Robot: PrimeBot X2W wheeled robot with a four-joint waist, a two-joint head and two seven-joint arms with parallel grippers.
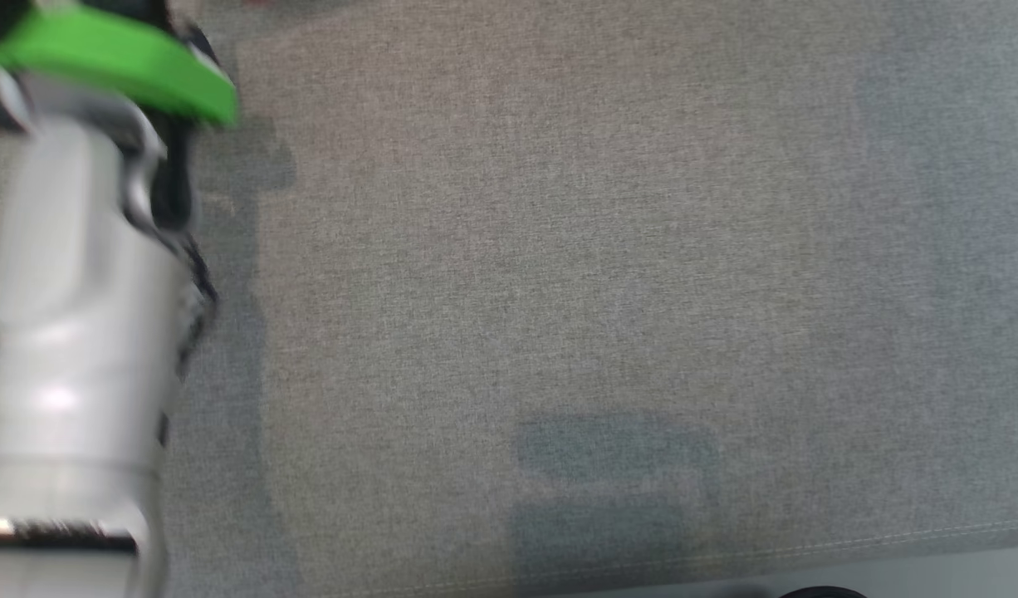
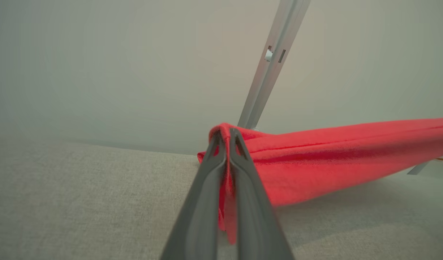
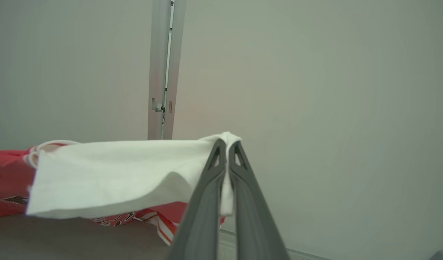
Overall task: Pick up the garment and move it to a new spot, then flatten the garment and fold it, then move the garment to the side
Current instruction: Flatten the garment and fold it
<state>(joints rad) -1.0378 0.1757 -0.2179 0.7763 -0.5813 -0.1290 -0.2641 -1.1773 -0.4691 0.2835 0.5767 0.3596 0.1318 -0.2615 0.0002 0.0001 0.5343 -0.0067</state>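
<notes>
1. The left gripper (image 2: 226, 134) is clamped on a bunched edge of the garment (image 2: 333, 155). Its two dark fingers are pressed together, with red cloth pinched between them and a little fold sticking out past the tips.
2. In the left wrist view, the red cloth runs from that pinch away to the right as a taut, creased band. It is lifted above the grey fabric surface (image 2: 80, 198), which carries a soft shadow under it.
3. The right gripper (image 3: 227, 144) is likewise closed on the garment, here on a white part (image 3: 116, 169). A small tuft of white shows above its fingertips.
4. In the right wrist view, the white panel spreads out to the left of the fingers and sags along its lower edge. Red cloth (image 3: 8, 169) lies behind and below it, and red and white striped trim hangs under the white part. I cannot tell whether that trim touches the surface below.
5. A pale metal post (image 3: 163, 72) stands upright behind the garment against a plain wall (image 3: 315, 108). In the left wrist view, the post (image 2: 275, 65) leans because the camera is tilted.
6. In the head view, which is blurred, the grey fabric surface (image 1: 559, 249) spreads wide. A pale forearm (image 1: 69, 291) with a bright green band (image 1: 119, 58) reaches up the left side.
</notes>
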